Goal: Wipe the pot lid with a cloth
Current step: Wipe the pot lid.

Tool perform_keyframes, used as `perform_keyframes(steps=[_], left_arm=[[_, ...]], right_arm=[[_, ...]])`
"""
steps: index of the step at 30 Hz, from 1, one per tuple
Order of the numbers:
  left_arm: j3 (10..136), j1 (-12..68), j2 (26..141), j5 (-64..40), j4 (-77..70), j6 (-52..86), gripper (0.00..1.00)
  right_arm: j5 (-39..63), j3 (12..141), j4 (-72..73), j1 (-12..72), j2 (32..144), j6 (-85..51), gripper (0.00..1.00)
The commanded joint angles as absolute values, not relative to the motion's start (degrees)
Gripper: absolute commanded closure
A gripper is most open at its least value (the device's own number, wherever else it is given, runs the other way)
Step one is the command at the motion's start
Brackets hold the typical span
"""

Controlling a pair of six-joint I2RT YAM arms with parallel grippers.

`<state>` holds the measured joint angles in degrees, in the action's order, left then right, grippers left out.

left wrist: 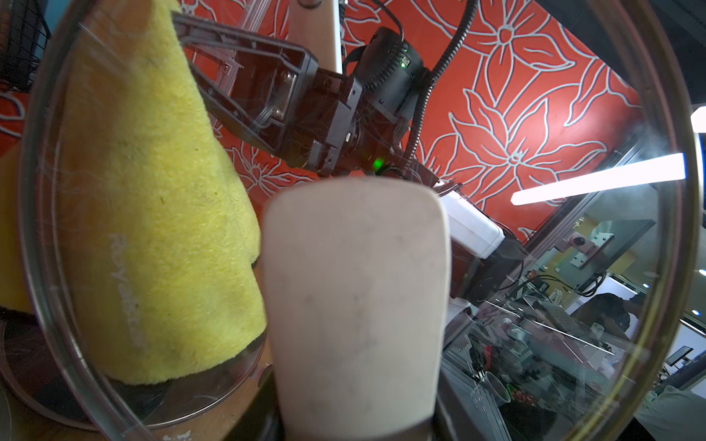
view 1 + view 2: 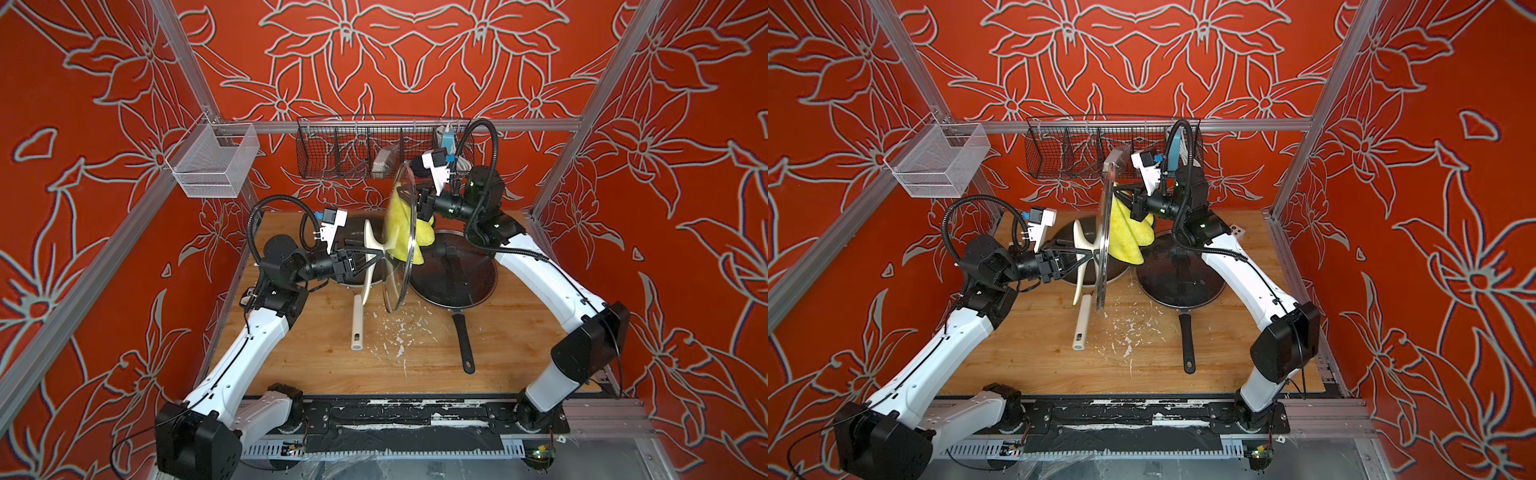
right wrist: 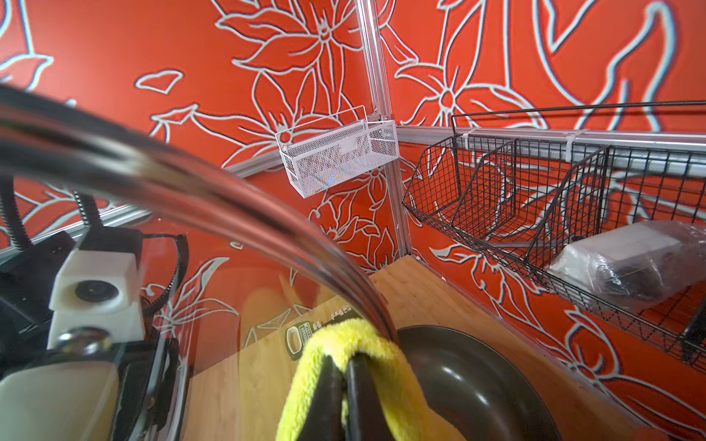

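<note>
Pot lid, clear glass with a metal rim, stands on edge above the wooden table, between the two arms. The left gripper is clamped on the cream lid handle, one finger to each side of it, and carries the lid from the handle face. The right gripper meets the opposite face near the upper rim; its fingers are pressed together, with the cloth pinched in them and folded over their tips. The cloth, yellow and fluffy, lies against the glass on the right arm's side and hangs as a pointed fold over the upper half of the lid. In the left wrist view it is seen through the glass, flattened against it beside the handle. Under the left gripper sits a dark pan with a cream handle pointing towards the robot base. Just beside the lid on the right arm's side lies a black frying pan, also with its handle towards the base. White flecks are scattered on the table between the two pan handles. A black wire basket and a white mesh basket hang on the frame rails behind.
</note>
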<state>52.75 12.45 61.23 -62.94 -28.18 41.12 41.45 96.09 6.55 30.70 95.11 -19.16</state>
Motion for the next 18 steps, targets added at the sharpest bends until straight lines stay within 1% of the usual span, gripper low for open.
perform_keyframes(steps=[1, 18], left_arm=[[58.3, 14.3, 57.3, -66.9, -42.5, 38.5, 1.00], [56.4, 14.2, 59.1, -60.1, -47.1, 38.4, 1.00]], right_arm=[[42.0, 94.0, 10.0, 31.2, 96.9, -21.3, 1.00], [44.0, 84.8, 14.2, 34.6, 94.8, -22.9, 1.00]])
